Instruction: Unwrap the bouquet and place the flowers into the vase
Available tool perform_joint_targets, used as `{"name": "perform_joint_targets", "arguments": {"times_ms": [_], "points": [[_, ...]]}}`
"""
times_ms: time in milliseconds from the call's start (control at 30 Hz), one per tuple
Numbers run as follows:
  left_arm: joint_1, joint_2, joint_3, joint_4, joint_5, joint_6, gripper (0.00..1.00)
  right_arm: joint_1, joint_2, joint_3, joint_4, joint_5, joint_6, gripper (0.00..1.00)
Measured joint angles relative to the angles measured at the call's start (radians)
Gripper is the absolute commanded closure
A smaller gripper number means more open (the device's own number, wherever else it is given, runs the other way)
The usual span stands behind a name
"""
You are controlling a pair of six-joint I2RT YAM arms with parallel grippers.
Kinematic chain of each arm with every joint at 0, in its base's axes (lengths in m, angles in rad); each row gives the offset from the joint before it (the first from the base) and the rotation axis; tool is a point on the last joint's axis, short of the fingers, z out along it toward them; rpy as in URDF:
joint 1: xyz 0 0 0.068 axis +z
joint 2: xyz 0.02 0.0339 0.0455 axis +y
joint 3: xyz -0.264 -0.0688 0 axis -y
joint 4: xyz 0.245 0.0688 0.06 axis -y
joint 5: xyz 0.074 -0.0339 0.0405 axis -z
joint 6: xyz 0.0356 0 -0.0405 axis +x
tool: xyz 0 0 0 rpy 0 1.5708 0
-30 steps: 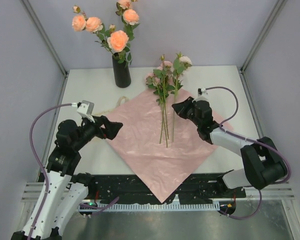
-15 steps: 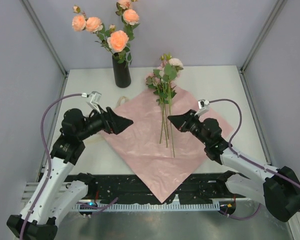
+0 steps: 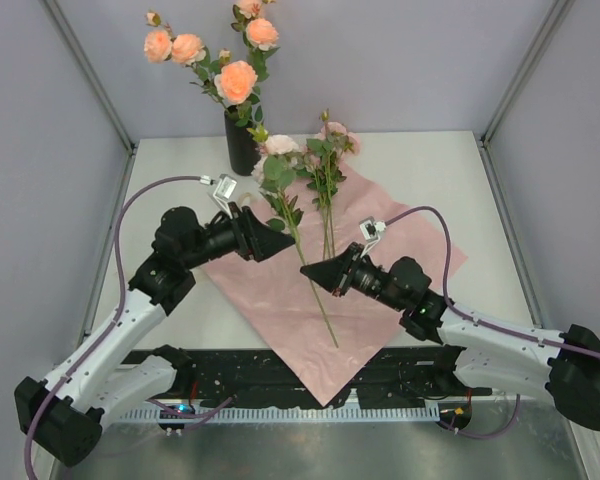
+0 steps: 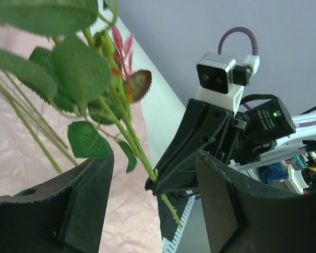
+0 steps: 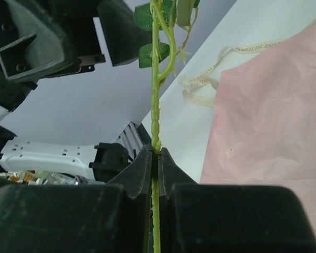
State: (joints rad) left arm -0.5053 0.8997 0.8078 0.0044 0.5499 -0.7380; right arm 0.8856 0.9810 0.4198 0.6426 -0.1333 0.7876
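on the left, the left gripper (image 3: 280, 243) reaches in over the pink sheet (image 3: 270, 292) with its jaws standing apart. its wrist view shows the stem passing between the two fingers (image 4: 68, 211) and, as far as can be seen, touching neither, so it is released and holds nothing. behind it at the back left stands the vase (image 3: 242, 150), upright, with several peach roses (image 3: 237, 80) already in it. in the middle a single rose (image 3: 280, 175) is held up off the sheet at a slant, bloom toward the vase and cut end toward the near edge. just right of it the other flowers (image 3: 327, 178) lie on the sheet, well apart from the vase. further right the right gripper (image 3: 312, 270) is clenched on the single rose's stem, low down and below the leaves, and its wrist view shows the stem pinched between the fingertips. the cream ribbon (image 5: 216, 60) lies loose on the table beside the sheet. the wrap looks undone, so the step in hand seems to be passing this one stem from right to left for the vase. the next move would call for the left jaws to grip the bare stem above the right's hold. only then should the right let go, and the stem must be tipped cut end down into the narrow mouth without knocking the roses already there.
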Motion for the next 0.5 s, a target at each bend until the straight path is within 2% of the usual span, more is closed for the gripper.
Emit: {"name": "perform_joint_targets", "arguments": {"times_ms": [133, 167, 233, 300, 333, 400, 467, 500], "points": [[-0.013, 0.035, 0.001, 0.030, -0.011, -0.012, 0.41, 0.046, 0.009, 0.010, 0.007, -0.004, -0.018, 0.94], [-0.017, 0.044, 0.001, 0.034, -0.015, -0.014, 0.46, 0.054, 0.011, 0.012, 0.009, -0.004, -0.021, 0.95], [-0.024, 0.058, 0.001, 0.043, -0.017, -0.017, 0.64, 0.066, 0.021, 0.016, 0.018, -0.004, -0.025, 0.95], [-0.031, 0.074, 0.001, 0.059, -0.015, -0.020, 0.90, 0.075, 0.032, 0.020, 0.024, -0.004, -0.026, 0.94], [-0.031, 0.081, 0.001, 0.065, -0.016, -0.024, 0.98, 0.077, 0.037, 0.020, 0.031, -0.005, -0.026, 0.95], [-0.031, 0.089, 0.001, 0.075, -0.014, -0.035, 1.00, 0.080, 0.040, 0.020, 0.037, -0.002, -0.030, 0.93], [-0.034, 0.089, 0.001, 0.089, -0.016, -0.037, 1.00, 0.079, 0.043, 0.020, 0.037, 0.001, -0.032, 0.77], [-0.036, 0.089, 0.001, 0.093, -0.016, -0.037, 1.00, 0.080, 0.042, 0.020, 0.039, 0.003, -0.034, 0.60]]}}
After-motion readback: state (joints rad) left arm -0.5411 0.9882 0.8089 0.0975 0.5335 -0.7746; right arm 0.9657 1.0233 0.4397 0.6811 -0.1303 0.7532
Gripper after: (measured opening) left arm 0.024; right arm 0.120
